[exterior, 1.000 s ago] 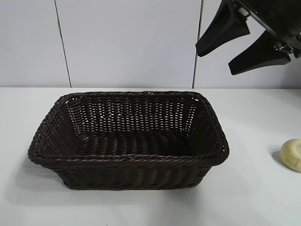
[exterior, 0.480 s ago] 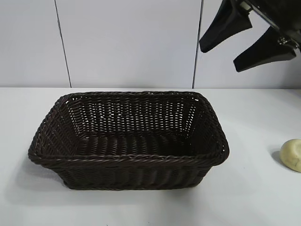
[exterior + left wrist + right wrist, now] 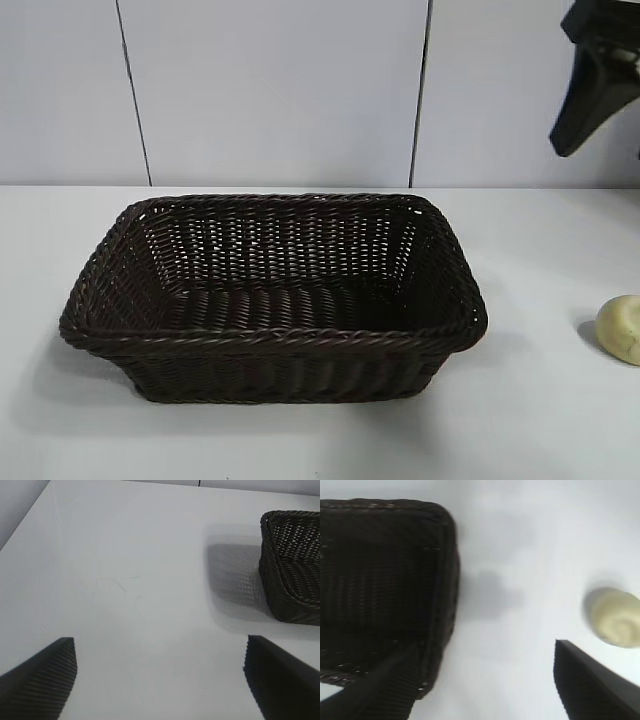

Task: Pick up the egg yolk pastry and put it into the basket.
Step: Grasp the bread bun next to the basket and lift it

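Since the earlier frame the right gripper [image 3: 625,100] has swung toward the edge beyond the basket's right end, fingers [image 3: 592,682] spread, holding nothing. Nearest, right of the dark brown woven wicker basket [image 3: 270,340], the small pale cream domed egg yolk pastry [image 3: 622,328] sits on the white bench [image 3: 540,420]. It looks light, soft and crumbly; a gentle pinch across its sides seems best. Farther left, the left gripper [image 3: 160,680] hovers with fingers spread, empty.

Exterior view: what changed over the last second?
The right gripper swung toward the view's right edge, now high above the pastry's side of the table, open and empty. Nothing was grasped or released. The basket and pastry stayed put, the pastry on the table outside the basket.
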{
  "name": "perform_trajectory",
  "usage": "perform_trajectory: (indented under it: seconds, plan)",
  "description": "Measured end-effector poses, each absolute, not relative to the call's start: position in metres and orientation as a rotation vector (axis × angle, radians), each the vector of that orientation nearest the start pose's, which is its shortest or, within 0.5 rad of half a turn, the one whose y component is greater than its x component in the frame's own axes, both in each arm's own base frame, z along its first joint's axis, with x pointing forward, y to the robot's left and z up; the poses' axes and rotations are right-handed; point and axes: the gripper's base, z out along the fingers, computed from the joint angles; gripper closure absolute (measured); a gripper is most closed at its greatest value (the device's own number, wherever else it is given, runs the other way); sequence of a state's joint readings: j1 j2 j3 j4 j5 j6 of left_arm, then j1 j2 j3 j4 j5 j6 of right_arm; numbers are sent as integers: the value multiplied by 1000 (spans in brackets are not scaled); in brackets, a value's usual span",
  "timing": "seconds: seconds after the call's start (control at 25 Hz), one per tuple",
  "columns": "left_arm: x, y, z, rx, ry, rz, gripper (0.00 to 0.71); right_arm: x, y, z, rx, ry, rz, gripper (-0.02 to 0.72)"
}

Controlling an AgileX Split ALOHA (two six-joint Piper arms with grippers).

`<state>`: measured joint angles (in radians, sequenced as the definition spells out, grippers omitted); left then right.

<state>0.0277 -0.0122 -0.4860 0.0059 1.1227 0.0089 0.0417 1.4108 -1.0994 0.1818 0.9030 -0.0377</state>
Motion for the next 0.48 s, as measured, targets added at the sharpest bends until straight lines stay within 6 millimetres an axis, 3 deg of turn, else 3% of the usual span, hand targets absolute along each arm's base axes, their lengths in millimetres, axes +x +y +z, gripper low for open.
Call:
perform_trajectory:
  seconds: [0.24,0.48]
  plan:
    - [-8,0,268,-20,2108,29,52,286,-4,287,139,2696,181,165]
    - [-8,0,268,-20,2108,29,52,306,-8,247,157,2826,172,165]
